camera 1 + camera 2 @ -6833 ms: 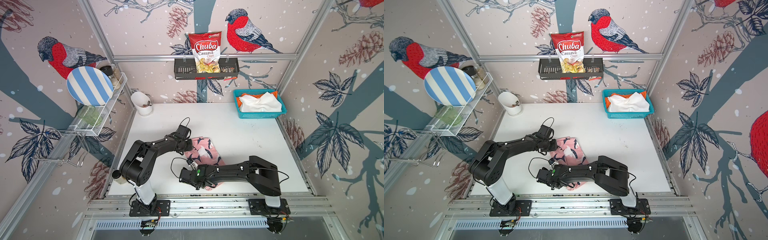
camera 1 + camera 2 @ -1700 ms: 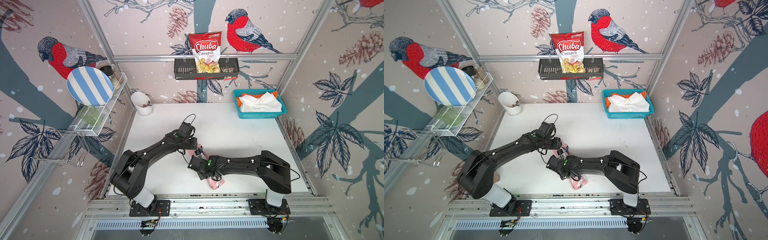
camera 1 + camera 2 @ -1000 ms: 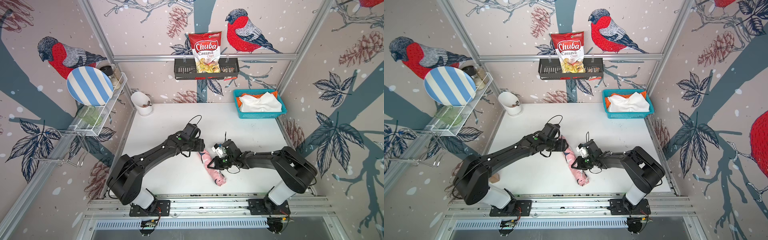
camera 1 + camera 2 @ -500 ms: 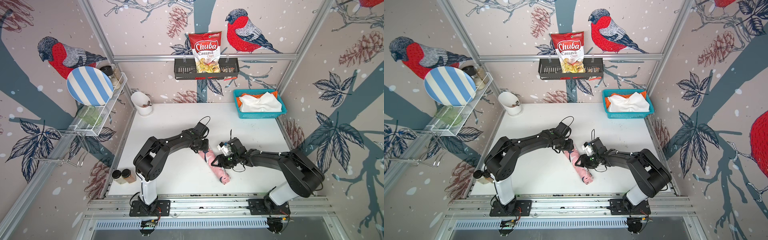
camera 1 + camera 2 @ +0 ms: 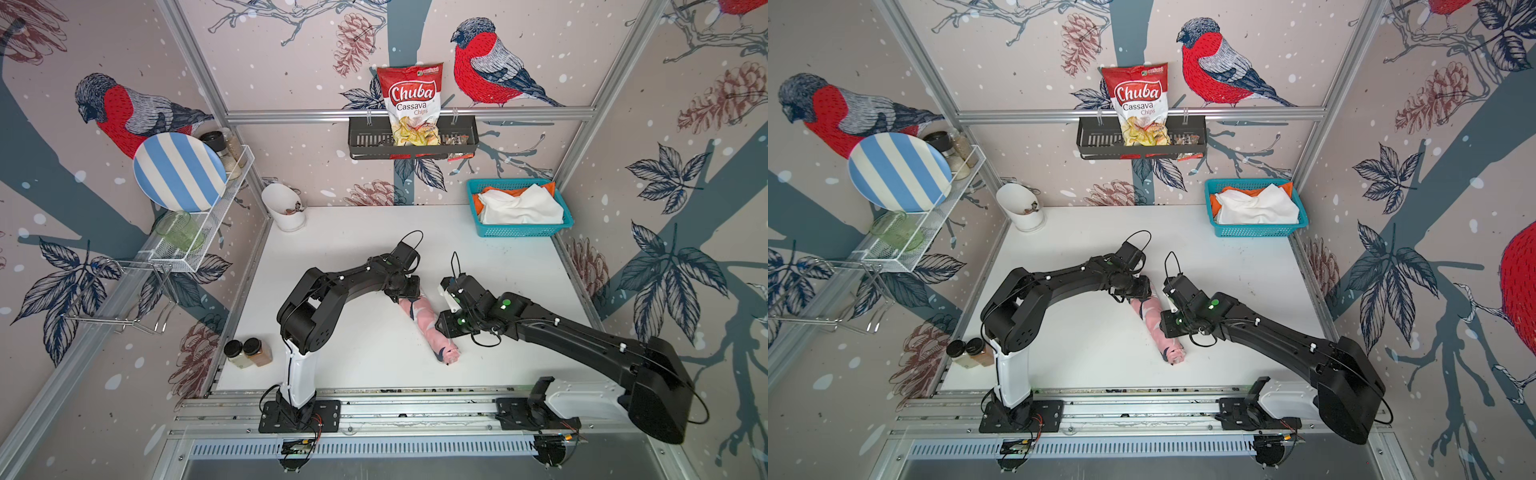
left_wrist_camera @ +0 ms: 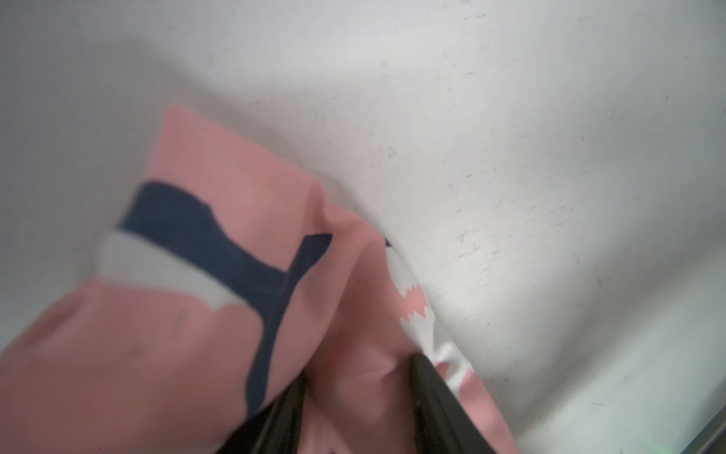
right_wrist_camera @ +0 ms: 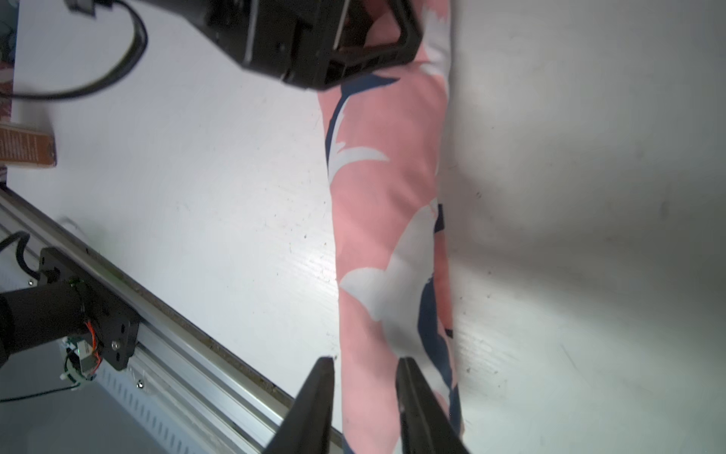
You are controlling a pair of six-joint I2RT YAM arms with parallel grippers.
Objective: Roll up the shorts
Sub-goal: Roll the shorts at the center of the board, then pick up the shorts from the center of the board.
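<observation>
Once-flat pink shorts (image 5: 428,322) now a tight, slanted roll.

You'll see the pink shorts (image 7: 385,220) are soft, matt printed cloth with gentle creases. The table (image 7: 196,177) is a matt white board, faintly ribbed and flecked with small dark scuffs. The right gripper (image 7: 366,359) has smooth black plastic fingers (image 7: 314,401) with a dull sheen. The basket (image 5: 515,230) is teal plastic mesh, and the white shorts (image 5: 519,208) are matt, rumpled cloth. The chips bag (image 5: 409,95) is glossy, crinkled film. The frame rail (image 5: 291,113) is bare brushed metal, the shelf (image 5: 216,220) is white-coated wire mesh, and the striped plate (image 5: 178,172) looks smooth and glazed.
</observation>
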